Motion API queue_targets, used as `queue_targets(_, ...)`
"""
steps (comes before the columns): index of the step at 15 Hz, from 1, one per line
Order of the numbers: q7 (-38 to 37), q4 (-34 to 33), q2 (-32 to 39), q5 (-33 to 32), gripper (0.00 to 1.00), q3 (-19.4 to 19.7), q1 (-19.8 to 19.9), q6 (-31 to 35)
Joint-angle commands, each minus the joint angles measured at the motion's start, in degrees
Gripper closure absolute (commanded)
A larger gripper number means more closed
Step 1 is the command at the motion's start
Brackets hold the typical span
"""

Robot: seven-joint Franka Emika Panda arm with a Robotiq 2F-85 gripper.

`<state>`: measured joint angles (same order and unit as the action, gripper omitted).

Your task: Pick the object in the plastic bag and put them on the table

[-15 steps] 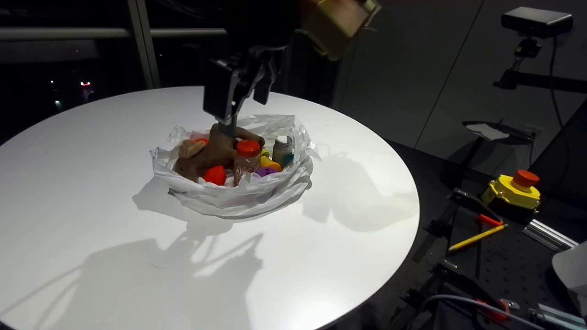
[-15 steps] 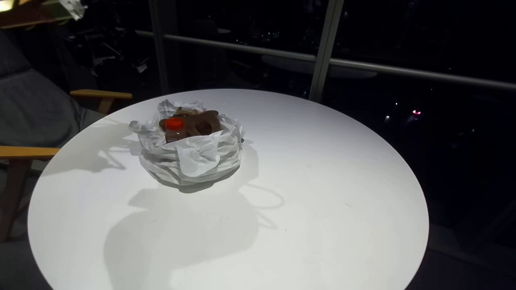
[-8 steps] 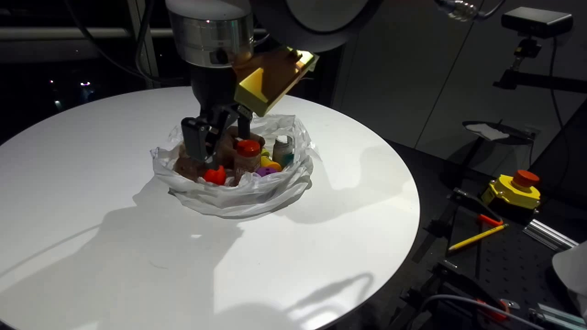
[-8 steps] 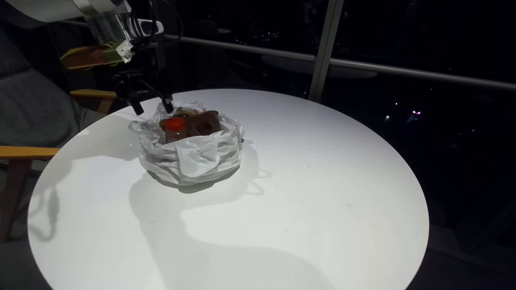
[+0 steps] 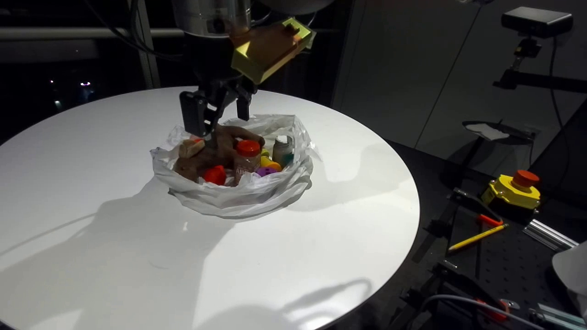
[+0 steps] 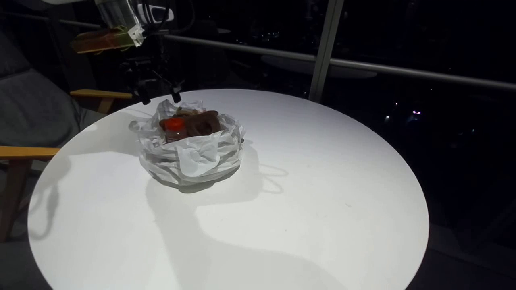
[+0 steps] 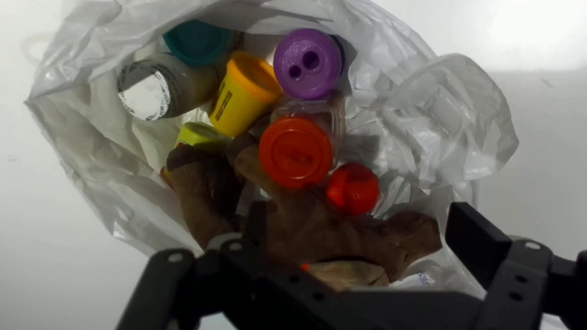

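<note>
Above the crumpled translucent whitish plastic bag (image 5: 247,201), the black gripper (image 7: 359,213) holds its jaws wide apart, while inside the bag lie a brown plush teddy bear (image 7: 316,229), a red-capped transparent jar (image 7: 296,153) and a yellow cylindrical tub (image 7: 236,101), the last two bearing unreadable print.

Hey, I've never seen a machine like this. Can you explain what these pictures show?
That's a robot arm with a two-fingered gripper. Two pictures come from cameras set away from it; the close-up looks down from the arm itself. On the white round table sits a crumpled plastic bag. Inside I can see a brown plush toy, a red-capped jar, a yellow tub and a purple thing with two holes. The gripper is open above the bag, holding nothing.
</note>
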<state>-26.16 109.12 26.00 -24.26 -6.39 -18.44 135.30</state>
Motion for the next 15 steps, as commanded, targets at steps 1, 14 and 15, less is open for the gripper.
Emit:
queue_targets(1, 5.84, -0.73, -1.61, 4.32, 0.0, 0.65, 1.12, -4.13)
queue_targets(14, 19.9, -5.26, 4.87, 12.39, 0.0, -0.05, 5.01, -9.78)
queue_targets(15, 20.09, -5.64, 5.53, 12.25, 0.0, 0.17, 4.88, -9.83)
